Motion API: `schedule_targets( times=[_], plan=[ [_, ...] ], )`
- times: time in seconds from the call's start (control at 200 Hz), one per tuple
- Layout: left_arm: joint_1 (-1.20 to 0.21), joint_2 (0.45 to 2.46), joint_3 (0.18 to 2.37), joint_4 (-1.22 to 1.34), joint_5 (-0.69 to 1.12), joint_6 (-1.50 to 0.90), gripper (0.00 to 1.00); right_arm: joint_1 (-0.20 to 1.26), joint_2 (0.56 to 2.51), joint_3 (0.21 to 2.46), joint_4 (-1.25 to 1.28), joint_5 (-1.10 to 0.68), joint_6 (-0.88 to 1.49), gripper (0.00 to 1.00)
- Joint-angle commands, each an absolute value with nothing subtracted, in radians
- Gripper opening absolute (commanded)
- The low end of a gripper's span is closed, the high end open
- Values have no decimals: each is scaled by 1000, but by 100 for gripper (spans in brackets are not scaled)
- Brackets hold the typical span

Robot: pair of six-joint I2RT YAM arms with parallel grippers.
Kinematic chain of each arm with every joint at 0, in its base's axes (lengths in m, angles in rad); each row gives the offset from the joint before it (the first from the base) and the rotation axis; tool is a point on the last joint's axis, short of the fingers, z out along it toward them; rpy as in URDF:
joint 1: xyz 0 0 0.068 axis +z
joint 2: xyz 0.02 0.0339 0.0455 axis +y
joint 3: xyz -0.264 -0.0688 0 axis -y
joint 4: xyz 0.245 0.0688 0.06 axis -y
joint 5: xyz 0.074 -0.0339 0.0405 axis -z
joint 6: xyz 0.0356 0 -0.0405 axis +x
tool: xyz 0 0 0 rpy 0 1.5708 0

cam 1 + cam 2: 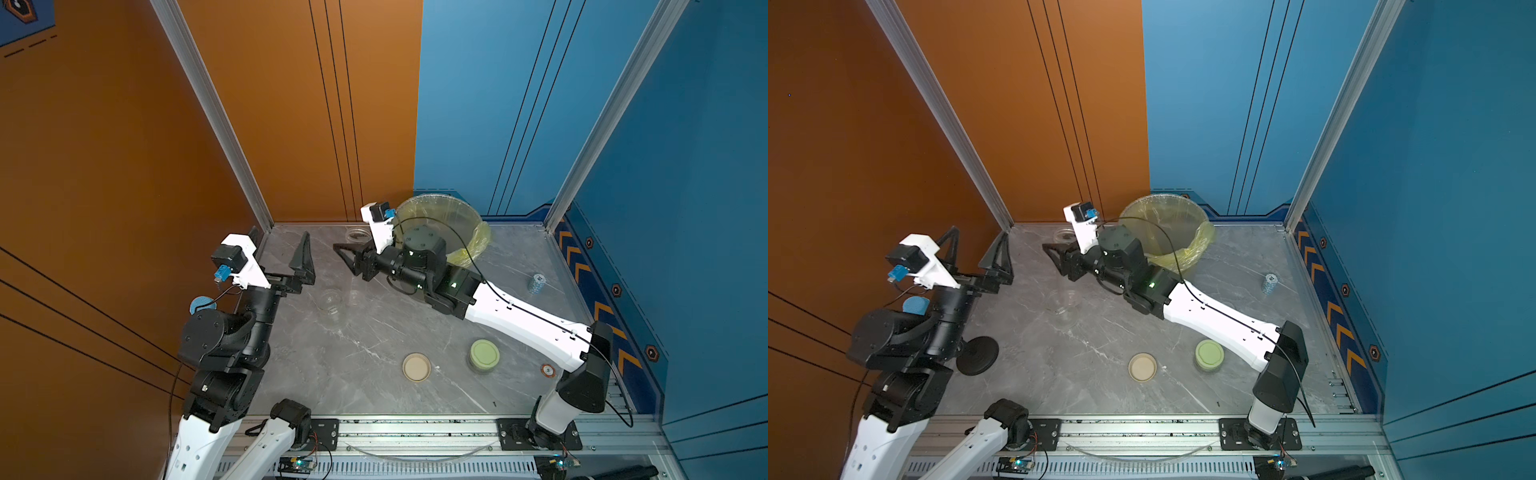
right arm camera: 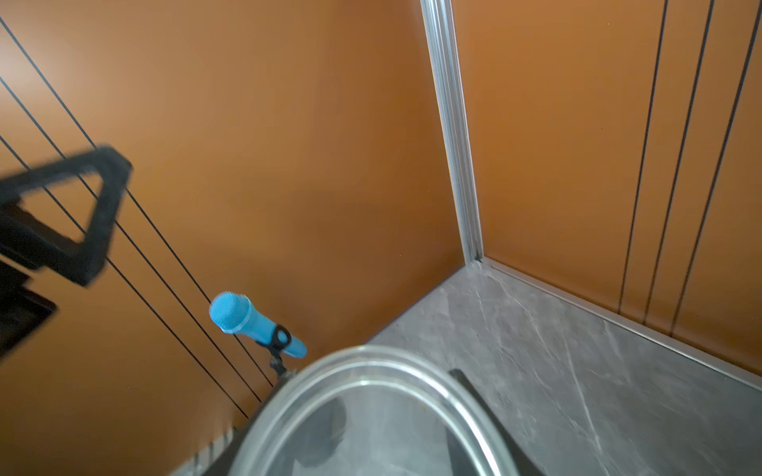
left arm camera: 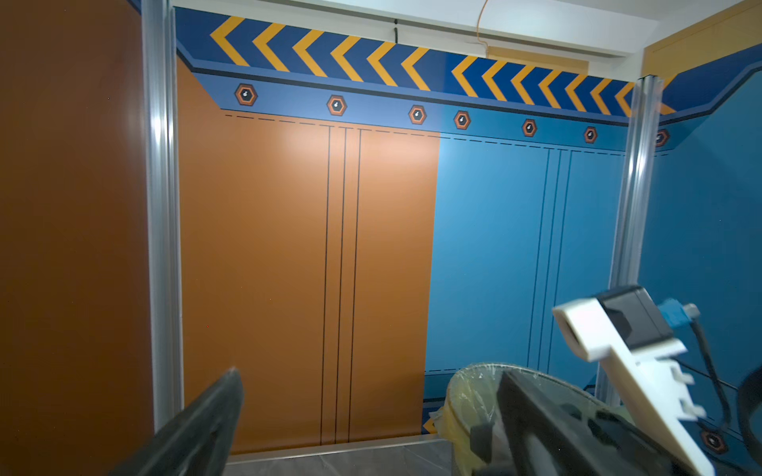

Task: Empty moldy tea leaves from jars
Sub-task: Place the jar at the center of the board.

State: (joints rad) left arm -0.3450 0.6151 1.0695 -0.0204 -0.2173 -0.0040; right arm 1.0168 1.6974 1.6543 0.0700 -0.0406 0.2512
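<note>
My right gripper [image 1: 338, 249] [image 2: 391, 395] is shut on a wide clear jar [image 1: 357, 235] [image 1: 1065, 235] [image 2: 371, 362], held lidless above the table left of the bin. Grey table and the microphone stand's dark base show through its glass. My left gripper [image 1: 280, 235] [image 1: 980, 232] [image 3: 369, 373] hangs open and empty near the orange wall. Below it stands a second clear open jar [image 1: 330, 301] [image 1: 1064, 307]. The short jar with the pale green lid [image 1: 484, 355] [image 1: 1209, 355] stands near the front right. No tea leaves show in any view.
A bin with a yellow bag [image 1: 478, 224] [image 1: 1204, 232] [image 3: 466, 395] stands at the back, behind the right wrist. A loose beige lid [image 1: 415, 366] [image 1: 1143, 366] lies at the front. A blue microphone [image 2: 243, 317] [image 1: 915, 305] stands by the orange wall. A small blue-and-white object [image 1: 538, 282] sits at the right.
</note>
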Motion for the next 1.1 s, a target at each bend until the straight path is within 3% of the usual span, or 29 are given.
schedule_targets(
  times=[0.0, 0.245, 0.576, 0.731, 1.092],
  plan=[
    [-336, 592, 1050, -87, -286, -27, 98, 1040, 1704, 1597, 140, 104, 111, 55],
    [-331, 583, 1042, -90, -260, -53, 98, 1090, 1763, 1410, 433, 233, 33, 56],
    [-332, 567, 1044, -106, -224, -81, 98, 1102, 2039, 1443, 847, 323, -73, 55],
    [-332, 546, 1037, -125, -214, -91, 98, 1096, 2177, 1547, 891, 355, -124, 55],
    [-331, 547, 1003, -140, -183, -106, 98, 1035, 2290, 1659, 893, 384, -71, 55]
  ],
)
